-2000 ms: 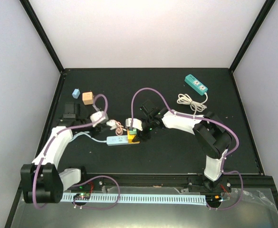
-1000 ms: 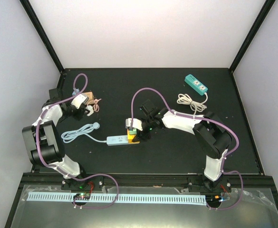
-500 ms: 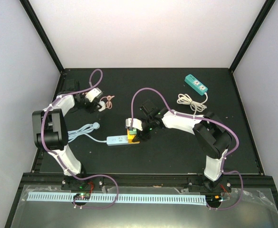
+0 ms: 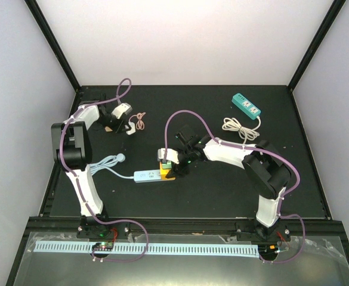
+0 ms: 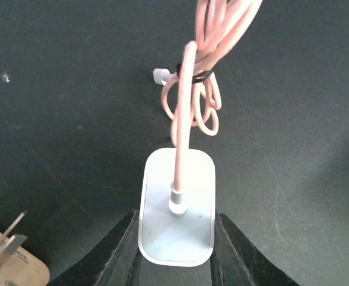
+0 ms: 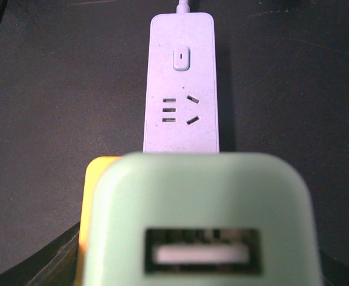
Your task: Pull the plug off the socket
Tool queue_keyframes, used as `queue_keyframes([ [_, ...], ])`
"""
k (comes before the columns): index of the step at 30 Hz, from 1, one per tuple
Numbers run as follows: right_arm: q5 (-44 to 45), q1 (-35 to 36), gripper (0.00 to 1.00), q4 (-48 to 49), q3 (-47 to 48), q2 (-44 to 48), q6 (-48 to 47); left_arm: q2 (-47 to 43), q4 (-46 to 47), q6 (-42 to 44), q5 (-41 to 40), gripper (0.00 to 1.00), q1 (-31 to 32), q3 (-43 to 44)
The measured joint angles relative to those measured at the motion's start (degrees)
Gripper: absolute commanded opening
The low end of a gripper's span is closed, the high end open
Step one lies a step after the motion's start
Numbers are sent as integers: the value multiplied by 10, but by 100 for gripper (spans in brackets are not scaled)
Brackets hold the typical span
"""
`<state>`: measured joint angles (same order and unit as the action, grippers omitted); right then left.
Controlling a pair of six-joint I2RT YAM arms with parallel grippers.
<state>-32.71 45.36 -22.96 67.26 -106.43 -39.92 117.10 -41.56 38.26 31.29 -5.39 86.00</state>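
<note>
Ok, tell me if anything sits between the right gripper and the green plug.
Nothing visible does. The right gripper seems closed on the green plug, which sits against a yellow block at the power strip's end. The left gripper is far off, holding a white charger.

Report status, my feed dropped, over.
Left gripper shut on white plug, away from power strip. Right gripper shut on green adapter at strip's end. Nothing blocking.
</note>
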Motion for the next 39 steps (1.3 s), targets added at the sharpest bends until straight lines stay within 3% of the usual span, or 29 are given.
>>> queue_keyframes([
  [3, 0, 0, 14, 0, 0, 0, 0, 8, -11, -7, -1, 54, 2, 13],
  [7, 0, 0, 18, 0, 0, 0, 0, 8, -15, -23, 0, 68, 2, 13],
  [10, 0, 0, 22, 1, 0, 0, 0, 1, -12, -34, 7, 74, 2, 7],
  [15, 0, 0, 40, 6, -4, 2, 0, -62, -4, -40, 25, 83, 0, -32],
  [21, 0, 0, 59, 8, -6, 3, 3, -148, 5, -40, 50, 84, 0, -68],
  [34, 21, -1, 84, 25, -35, 7, 19, -320, 40, 9, 165, 83, 22, -277],
  [39, 24, -3, 88, 44, -53, 16, 25, -363, 72, 21, 184, 83, 49, -333],
])
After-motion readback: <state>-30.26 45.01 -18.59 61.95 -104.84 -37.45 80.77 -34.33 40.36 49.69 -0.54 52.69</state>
